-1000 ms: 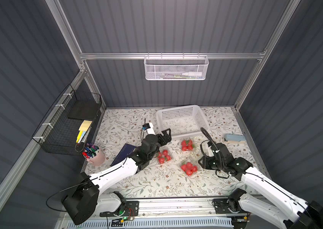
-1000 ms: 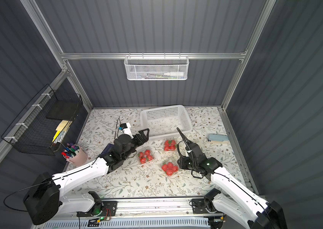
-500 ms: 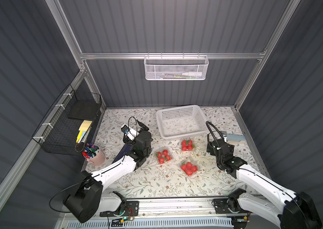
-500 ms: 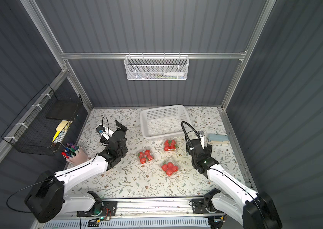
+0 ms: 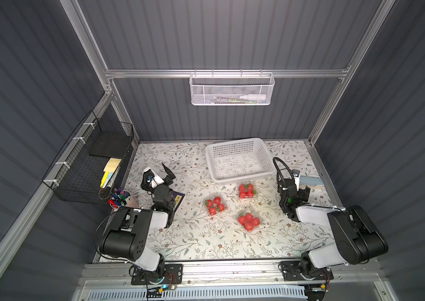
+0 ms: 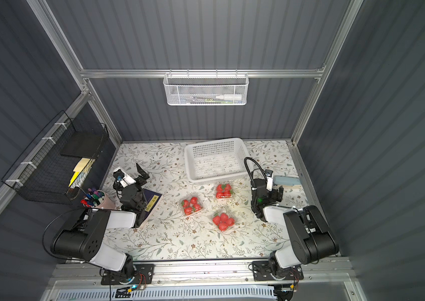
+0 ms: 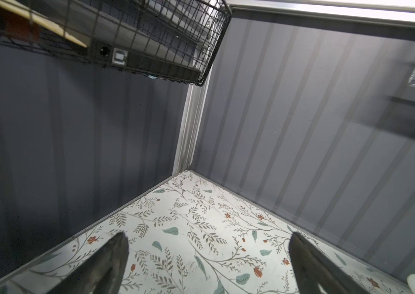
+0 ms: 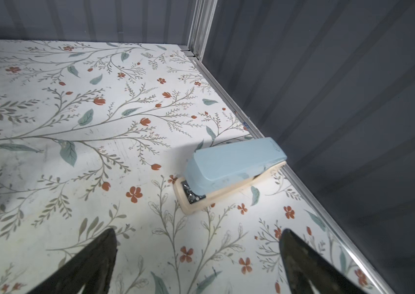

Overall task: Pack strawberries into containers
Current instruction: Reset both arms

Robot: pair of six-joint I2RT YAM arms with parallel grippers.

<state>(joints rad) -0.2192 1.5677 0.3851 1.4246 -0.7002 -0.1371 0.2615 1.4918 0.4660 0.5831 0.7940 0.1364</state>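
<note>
Three clear containers stand in the middle of the table, each holding several red strawberries: one on the left [image 5: 215,204] [image 6: 191,205], one at the back [image 5: 246,191] [image 6: 223,191], one at the front [image 5: 249,221] [image 6: 223,221]. My left gripper [image 5: 169,174] [image 7: 207,235] is open and empty, raised over the table's left side, well away from them. The right gripper [image 5: 300,195] [image 8: 198,230] is also open and empty, near the right wall. Neither wrist view shows strawberries or containers.
A white perforated basket [image 5: 234,179] sits at the back centre. A light blue stapler [image 8: 231,165] [image 5: 310,181] lies by the right wall, just beyond my right gripper. A pen cup [image 5: 121,199] and a dark notebook [image 5: 178,202] are at the left, under a black wire basket [image 5: 89,161].
Both arms have pulled back from the containers: the left gripper toward the left wall, the right gripper from the front container toward the right wall and the stapler.
</note>
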